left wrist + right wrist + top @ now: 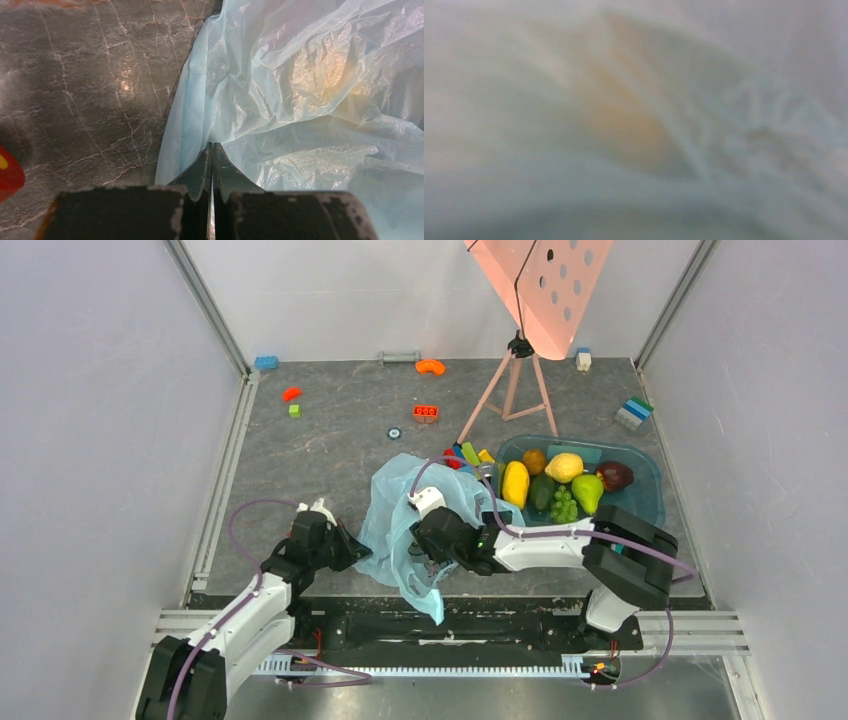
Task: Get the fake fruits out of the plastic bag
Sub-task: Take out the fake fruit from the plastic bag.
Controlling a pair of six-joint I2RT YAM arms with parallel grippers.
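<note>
The light blue plastic bag (pixel 393 508) lies crumpled at the table's near middle. My left gripper (pixel 352 548) is shut on its left edge; in the left wrist view the fingers (pixel 212 146) pinch the bag's film (pixel 300 100). My right gripper (pixel 428 546) reaches into the bag from the right, its fingertips hidden by plastic. The right wrist view is a blur of plastic (pixel 734 165) with a faint orange patch (pixel 624 125) behind it. A lemon (pixel 565 467), a pear (pixel 587 492), a maroon plum (pixel 614 475) and a small orange (pixel 534 461) lie in the teal tub (pixel 648 472).
The tub also holds a yellow fruit (pixel 515 483), a dark green fruit (pixel 541 492) and grapes (pixel 565 508). A pink perforated board on a tripod (pixel 512 390) stands behind it. Toy bricks (pixel 426 412) are scattered at the back. A red object (pixel 7 177) lies left of my left gripper.
</note>
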